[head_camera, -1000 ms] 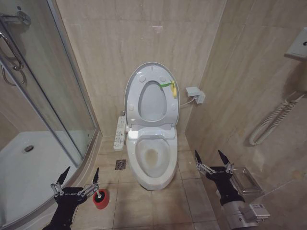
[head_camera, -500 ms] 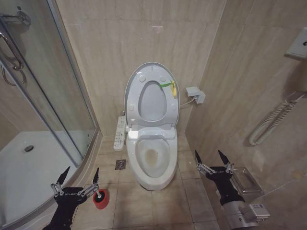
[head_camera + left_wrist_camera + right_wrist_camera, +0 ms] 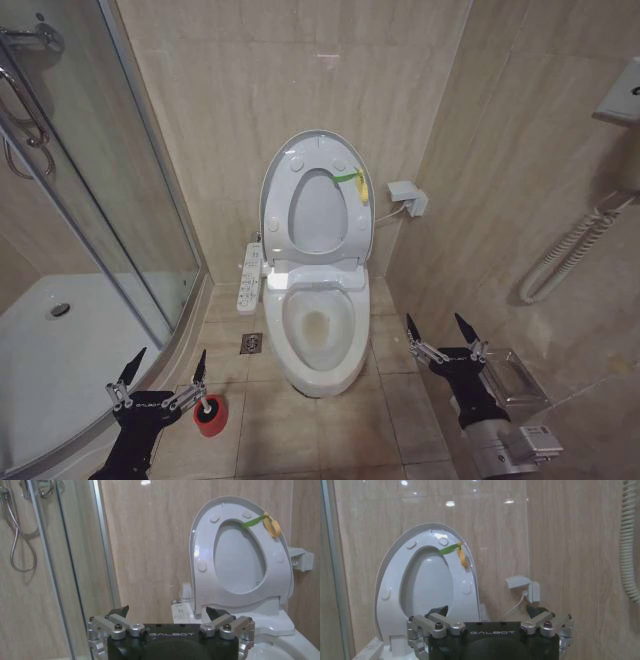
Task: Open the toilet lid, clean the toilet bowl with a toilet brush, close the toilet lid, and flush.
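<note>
The toilet lid (image 3: 318, 212) stands raised against the back wall, with the ring seat (image 3: 283, 215) up in front of it. Below them the white toilet bowl (image 3: 320, 335) lies uncovered, yellowish water at its bottom. The toilet brush sits in a red cup (image 3: 210, 416) on the floor left of the bowl. My left gripper (image 3: 168, 360) hangs open just above and left of the cup. Right of the bowl, my right gripper (image 3: 434, 322) is open and holds nothing. The left wrist view shows the open left gripper (image 3: 166, 611) facing the lid (image 3: 237, 558). The right wrist view shows the open right gripper (image 3: 486, 610) before the lid (image 3: 432, 581).
A glass shower enclosure (image 3: 100, 200) closes off the left side. A button panel (image 3: 248, 278) and a floor drain (image 3: 252, 343) lie left of the bowl. A wall box with a cable (image 3: 405, 195), a coiled hose (image 3: 570, 250) and a metal holder (image 3: 510, 375) are on the right.
</note>
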You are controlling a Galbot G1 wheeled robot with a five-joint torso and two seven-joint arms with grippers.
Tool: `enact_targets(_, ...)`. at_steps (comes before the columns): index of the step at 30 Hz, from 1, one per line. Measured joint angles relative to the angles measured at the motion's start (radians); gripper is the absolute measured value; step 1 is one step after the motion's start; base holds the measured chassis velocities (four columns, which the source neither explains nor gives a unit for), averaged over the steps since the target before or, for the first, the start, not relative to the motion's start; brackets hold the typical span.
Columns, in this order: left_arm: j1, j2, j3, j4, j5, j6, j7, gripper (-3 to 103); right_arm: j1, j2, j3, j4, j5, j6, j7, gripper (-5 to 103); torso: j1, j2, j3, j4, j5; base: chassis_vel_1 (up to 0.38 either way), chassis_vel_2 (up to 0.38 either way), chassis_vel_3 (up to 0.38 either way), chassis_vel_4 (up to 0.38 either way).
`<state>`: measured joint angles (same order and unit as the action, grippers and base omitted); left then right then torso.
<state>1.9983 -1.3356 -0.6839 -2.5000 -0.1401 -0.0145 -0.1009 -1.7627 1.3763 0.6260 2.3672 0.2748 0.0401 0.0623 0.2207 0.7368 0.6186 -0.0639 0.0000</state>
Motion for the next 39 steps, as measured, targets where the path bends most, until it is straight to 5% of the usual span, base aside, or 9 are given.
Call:
enact_targets(13, 0.0, 0.0, 0.0, 0.0, 0.0, 0.0, 0.0, 100, 0.006, 0.0, 0.008, 0.009, 0.001, -0.043, 0.0, 100, 0.0, 0.0, 0.0, 0.0, 0.0, 0.0, 0.0, 0.0, 0.0)
enact_targets(28, 0.0, 0.0, 0.0, 0.0, 0.0, 0.0, 0.0, 100, 0.081, -0.008, 0.104, 0.124, 0.052, -0.469, -0.001, 100, 0.0, 0.0, 0.0, -0.0004, 0.0, 0.0, 0.0, 0.0, 0.0)
enact_targets(39, 0.0, 0.0, 0.0, 0.0, 0.0, 0.0, 0.0, 100, 0.171, -0.045, 0.11, 0.079, 0.127, -0.468, -0.015, 100, 0.0, 0.0, 0.0, 0.0, 0.0001, 0.0, 0.0, 0.0, 0.0)
